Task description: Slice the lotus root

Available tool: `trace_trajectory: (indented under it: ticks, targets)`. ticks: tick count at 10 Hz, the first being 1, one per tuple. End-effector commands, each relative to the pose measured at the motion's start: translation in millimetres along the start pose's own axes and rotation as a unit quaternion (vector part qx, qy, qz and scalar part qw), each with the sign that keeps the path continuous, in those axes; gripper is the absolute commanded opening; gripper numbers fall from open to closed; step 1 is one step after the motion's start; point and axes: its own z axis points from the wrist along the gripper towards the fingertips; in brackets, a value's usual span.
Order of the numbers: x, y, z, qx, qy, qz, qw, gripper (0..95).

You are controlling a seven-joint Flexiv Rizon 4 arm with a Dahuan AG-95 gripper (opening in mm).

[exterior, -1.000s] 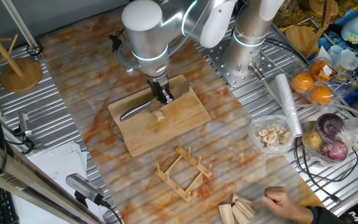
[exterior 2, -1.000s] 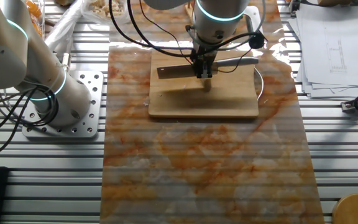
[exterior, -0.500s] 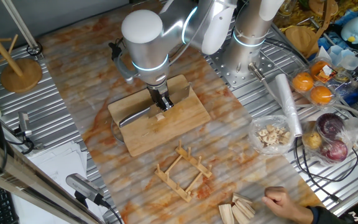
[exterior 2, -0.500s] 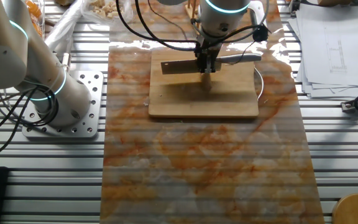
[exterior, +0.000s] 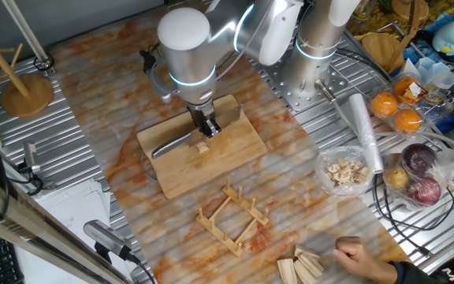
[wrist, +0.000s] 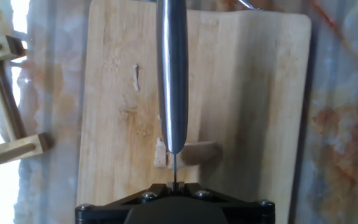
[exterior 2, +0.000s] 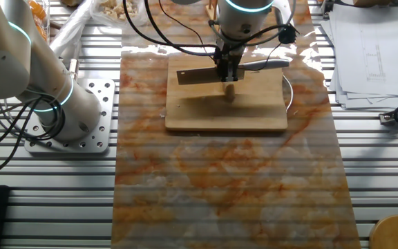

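Observation:
The lotus root (exterior: 202, 146) is a small pale tan chunk lying on the wooden cutting board (exterior: 231, 154). It also shows in the other fixed view (exterior 2: 229, 93) and in the hand view (wrist: 197, 153). There a thin piece (wrist: 160, 154) stands just left of the blade. My gripper (exterior: 206, 128) (exterior 2: 228, 73) (wrist: 174, 185) is shut on a knife (exterior: 172, 143). The blade (wrist: 172, 74) is seen edge-on, directly over the root, and runs across the board (exterior 2: 195, 74).
A wooden slatted rack (exterior: 231, 217) stands in front of the board. Light wooden blocks (exterior: 302, 264) and a person's hand (exterior: 361, 256) are at the front right. A clear bag of pale chips (exterior: 345, 172), oranges and red onions lie at the right. A wooden stand (exterior: 26, 91) is at the left.
The gripper and knife shifted slightly along the board over the root during the last second. The root has stayed in place.

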Motion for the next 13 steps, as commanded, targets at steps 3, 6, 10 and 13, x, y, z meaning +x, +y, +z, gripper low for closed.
trace_trajectory:
  ticks: [3, 6, 10, 13]
  targets:
    - [-0.5, -0.9, 1.2, -0.002, -0.002, 0.002, 1.0, 0.0]
    - [-6.8, -7.3, 22.2, -0.012, -0.005, -0.006, 0.9999, 0.0]
    - [-9.4, -7.0, 46.8, -0.027, -0.002, -0.01, 0.9996, 0.0]
    - [-6.4, -7.4, 51.3, -0.017, -0.006, -0.019, 0.9997, 0.0]
